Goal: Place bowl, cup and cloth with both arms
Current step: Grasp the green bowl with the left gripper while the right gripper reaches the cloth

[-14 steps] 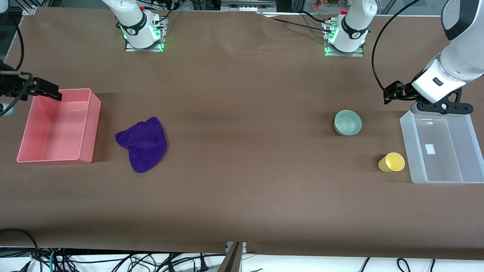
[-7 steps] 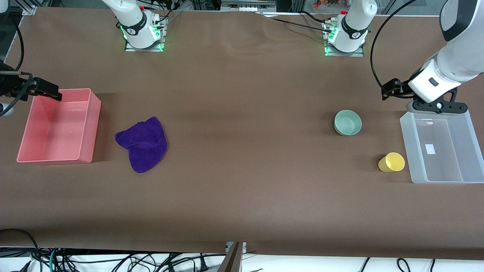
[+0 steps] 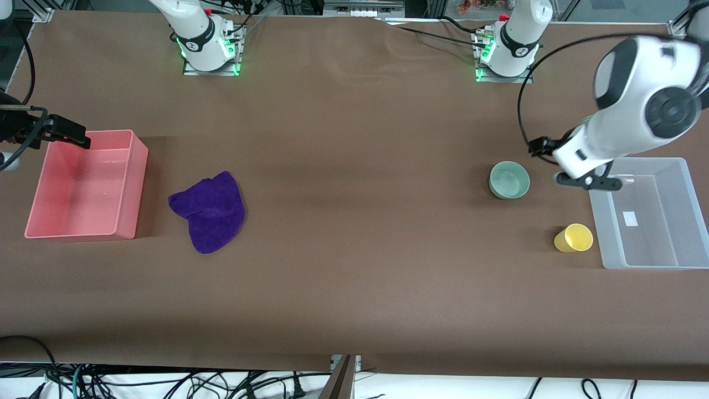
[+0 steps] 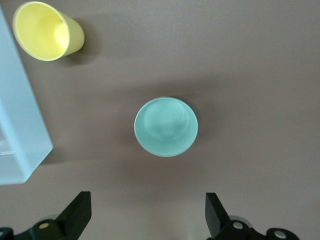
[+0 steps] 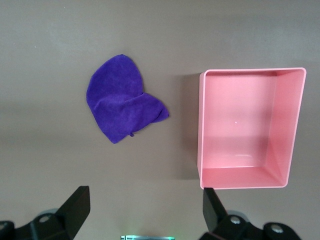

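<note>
Brown sheeting covers the long table [image 3: 354,221], with the two arm bases standing along its edge farthest from the front camera. At the left arm's end lie a small round pale mint-green bowl [image 3: 509,179], a small plain yellow plastic cup [image 3: 574,238] and a clear rectangular plastic bin [image 3: 648,213]. The cup sits just beside the bin and nearer to the front camera than the bowl, well apart from it. The left gripper [image 4: 148,212] hangs in the air over the table between the bowl and the clear bin, its fingers [image 4: 77,212] spread wide and holding nothing; its wrist view looks straight down into the bowl.

At the right arm's end, a soft deep purple fabric cloth [image 3: 209,211] lies rumpled on the table near a pink rectangular plastic bin [image 3: 133,188], with bare table between them. The right gripper [image 5: 145,210] is poised over the pink bin's rim farthest from the front camera, fingers [image 5: 75,210] spread apart and empty.
</note>
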You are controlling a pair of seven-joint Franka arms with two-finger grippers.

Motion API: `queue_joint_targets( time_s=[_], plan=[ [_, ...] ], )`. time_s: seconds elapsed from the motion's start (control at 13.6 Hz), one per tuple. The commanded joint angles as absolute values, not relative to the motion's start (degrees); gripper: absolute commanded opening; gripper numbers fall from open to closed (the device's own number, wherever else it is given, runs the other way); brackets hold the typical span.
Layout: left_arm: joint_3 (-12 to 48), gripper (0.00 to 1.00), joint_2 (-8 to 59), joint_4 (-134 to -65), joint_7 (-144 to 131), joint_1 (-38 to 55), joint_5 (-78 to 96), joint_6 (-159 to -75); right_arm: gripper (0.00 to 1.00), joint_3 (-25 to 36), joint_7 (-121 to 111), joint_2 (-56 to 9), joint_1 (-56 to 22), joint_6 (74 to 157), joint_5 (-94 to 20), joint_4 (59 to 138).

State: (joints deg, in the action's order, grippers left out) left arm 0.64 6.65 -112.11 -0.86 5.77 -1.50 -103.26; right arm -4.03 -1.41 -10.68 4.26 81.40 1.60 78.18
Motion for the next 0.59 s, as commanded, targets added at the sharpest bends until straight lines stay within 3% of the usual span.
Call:
queue_joint_targets(
  time_s=[0.0, 0.37, 0.51],
  plan=[
    [0.5, 1.0, 7.4, -120.7, 2.7, 5.6, -1.0, -115.0, 1.0, -4.0, -2.3, -14.2, 4.3, 82.4, 2.2, 78.0],
    [0.4, 1.0, 18.3, -122.1, 33.4, 3.3, -1.1, -131.1, 1.0, -4.0, -1.9, -26.7, 3.5, 88.9, 2.3, 78.6],
    [0.4, 0.98, 21.7, -122.3, 41.3, 3.1, -1.1, -135.8, 1.0, -4.3, -1.9, -28.5, 3.3, 95.8, 1.1, 82.8]
  ],
)
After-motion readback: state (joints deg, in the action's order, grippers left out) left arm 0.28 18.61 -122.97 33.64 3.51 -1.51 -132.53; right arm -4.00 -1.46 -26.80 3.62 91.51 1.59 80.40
